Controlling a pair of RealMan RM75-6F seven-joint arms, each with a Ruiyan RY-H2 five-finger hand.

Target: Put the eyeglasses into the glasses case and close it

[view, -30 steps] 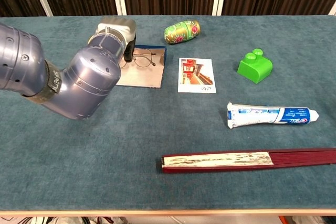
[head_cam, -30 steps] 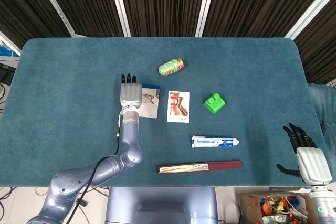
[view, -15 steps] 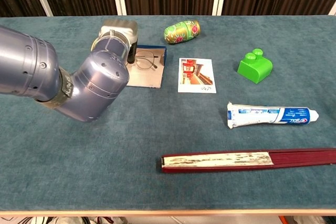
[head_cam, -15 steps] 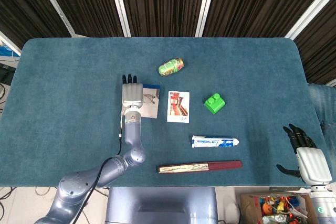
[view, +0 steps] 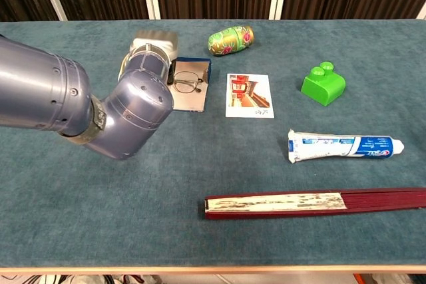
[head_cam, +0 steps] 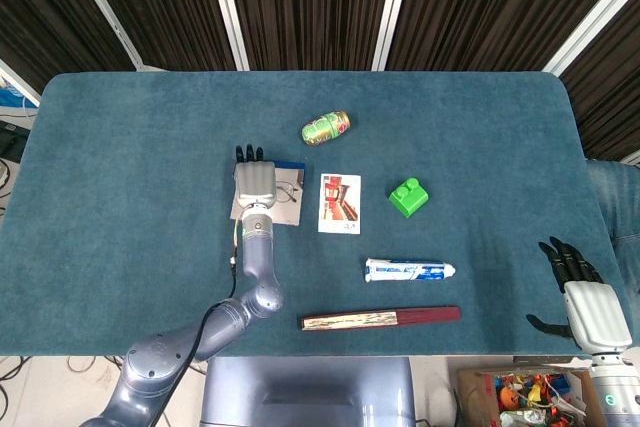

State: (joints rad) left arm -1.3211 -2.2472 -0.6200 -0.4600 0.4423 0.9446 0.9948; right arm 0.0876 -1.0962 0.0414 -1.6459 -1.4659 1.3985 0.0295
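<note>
The glasses case (head_cam: 285, 211) (view: 190, 100) lies open left of the table's middle, pale inside up and its blue edge at the far side. The thin wire eyeglasses (head_cam: 289, 191) (view: 188, 83) sit over its right part. My left hand (head_cam: 256, 183) (view: 154, 43) hovers over the case's left part, with dark fingertips pointing away from me beside the glasses' left end, where it seems to hold them. My forearm hides the case's left half in the chest view. My right hand (head_cam: 590, 309) hangs off the table's near right corner, fingers apart and holding nothing.
A green patterned can (head_cam: 326, 128) (view: 230, 39) lies behind the case. A photo card (head_cam: 339, 203) (view: 249, 95) lies just right of it, then a green block (head_cam: 408, 197) (view: 323, 84). A toothpaste tube (head_cam: 409, 270) (view: 345, 145) and a folded fan (head_cam: 380, 318) (view: 313, 203) lie nearer me.
My left hand has shifted slightly right and toward me over the case, and the eyeglasses have moved with it. The right hand has stayed still.
</note>
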